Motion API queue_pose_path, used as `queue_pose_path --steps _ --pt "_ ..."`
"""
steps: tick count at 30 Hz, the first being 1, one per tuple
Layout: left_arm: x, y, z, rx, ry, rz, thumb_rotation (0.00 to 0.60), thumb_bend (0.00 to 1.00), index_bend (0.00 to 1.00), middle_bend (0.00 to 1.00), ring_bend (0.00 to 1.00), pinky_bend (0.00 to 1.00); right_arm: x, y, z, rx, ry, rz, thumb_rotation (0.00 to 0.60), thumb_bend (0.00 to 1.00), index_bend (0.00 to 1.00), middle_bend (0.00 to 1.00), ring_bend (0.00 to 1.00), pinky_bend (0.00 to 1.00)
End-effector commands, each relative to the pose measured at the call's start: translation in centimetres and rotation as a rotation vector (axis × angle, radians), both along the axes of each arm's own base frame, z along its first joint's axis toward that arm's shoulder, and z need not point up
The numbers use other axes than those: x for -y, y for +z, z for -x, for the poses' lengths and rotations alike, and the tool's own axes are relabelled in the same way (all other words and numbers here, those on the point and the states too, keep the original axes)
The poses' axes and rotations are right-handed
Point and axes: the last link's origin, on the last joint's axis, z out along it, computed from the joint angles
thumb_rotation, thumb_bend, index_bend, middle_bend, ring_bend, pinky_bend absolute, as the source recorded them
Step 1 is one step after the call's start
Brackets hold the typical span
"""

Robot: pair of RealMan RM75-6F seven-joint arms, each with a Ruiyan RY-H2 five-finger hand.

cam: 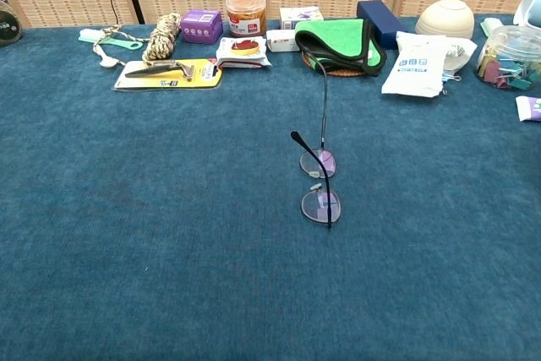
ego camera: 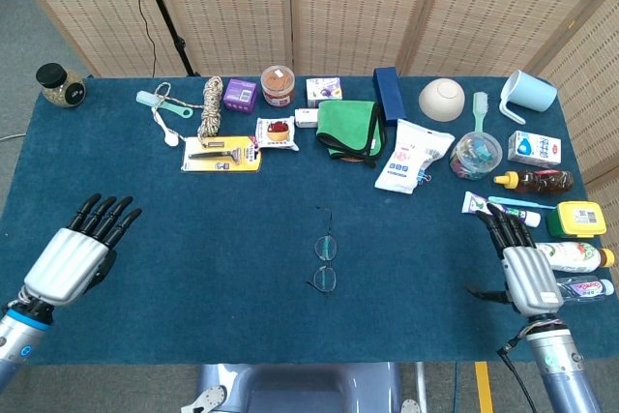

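Observation:
A pair of thin-framed glasses [ego camera: 325,260] [cam: 319,182] lies in the middle of the blue table with its arms unfolded. My left hand [ego camera: 77,250] hovers flat over the near left of the table, fingers spread, holding nothing. Over the near right my right hand [ego camera: 522,264] is held palm down with fingers apart, empty, beside the bottles [ego camera: 566,256] at the right edge. Neither hand shows in the chest view.
Along the back stand a rope coil [ego camera: 211,103], razor pack [ego camera: 222,154], purple box [ego camera: 240,94], jar [ego camera: 278,85], green cloth [ego camera: 349,127], blue box [ego camera: 388,92], bowl [ego camera: 442,99], mug [ego camera: 528,92] and white pouch [ego camera: 411,154]. A dark jar [ego camera: 59,84] sits at the far left corner.

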Motion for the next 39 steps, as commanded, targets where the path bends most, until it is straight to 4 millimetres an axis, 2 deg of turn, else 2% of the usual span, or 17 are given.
queue_pose_path --steps 1,8,18,28,39 --pt "-0.8 -0.9 -0.9 -0.019 -0.071 0.025 0.6 0.58 0.07 0.0 0.0 0.0 -0.6 0.3 -0.2 -0.039 -0.018 0.046 0.6 0.0 0.01 0.0 0.0 0.0" --pt "-2.0 -2.5 -2.6 -0.072 -0.236 0.047 0.6 0.58 0.07 0.01 0.0 0.0 -1.2 0.7 0.0 -0.105 -0.04 0.083 0.6 0.0 0.02 0.0 0.0 0.0" --pt "-3.3 -5.4 -6.6 -0.181 -0.543 0.053 0.6 0.58 0.07 0.01 0.0 0.0 -2.5 1.2 0.3 -0.113 -0.072 0.099 0.6 0.0 0.01 0.0 0.0 0.0" --pt "-3.6 -8.6 -9.6 -0.29 -0.723 0.081 0.6 0.58 0.06 0.0 0.0 0.0 -3.0 1.6 0.6 -0.109 -0.088 0.107 0.6 0.0 0.01 0.0 0.0 0.0" --pt "-3.2 -12.3 -13.0 -0.419 -0.863 0.113 0.6 0.58 0.0 0.0 0.0 0.0 -3.0 1.7 1.2 -0.1 -0.105 0.106 0.6 0.0 0.01 0.0 0.0 0.0"
